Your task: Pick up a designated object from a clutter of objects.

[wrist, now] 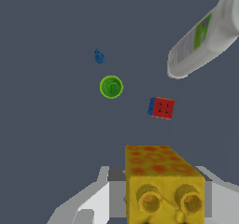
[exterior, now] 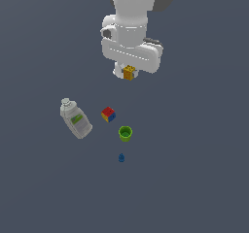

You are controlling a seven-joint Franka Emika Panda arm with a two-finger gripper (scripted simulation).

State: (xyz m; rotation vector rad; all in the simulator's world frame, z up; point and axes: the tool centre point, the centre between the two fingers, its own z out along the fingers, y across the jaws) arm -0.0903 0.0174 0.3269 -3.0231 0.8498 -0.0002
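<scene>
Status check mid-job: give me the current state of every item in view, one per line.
gripper: shut on yellow brick
yellow brick: held between the fingers, lifted off the surface
clear bottle: lying on its side
multicoloured cube: resting on the surface
green cup: upright, mouth up
blue piece: on the surface, untouched

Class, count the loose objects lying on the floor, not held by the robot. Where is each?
4. The bottle lies at the exterior view's left, the multicoloured cube beside it, the green cup further right, the blue piece below the cup. None appear hidden.
</scene>
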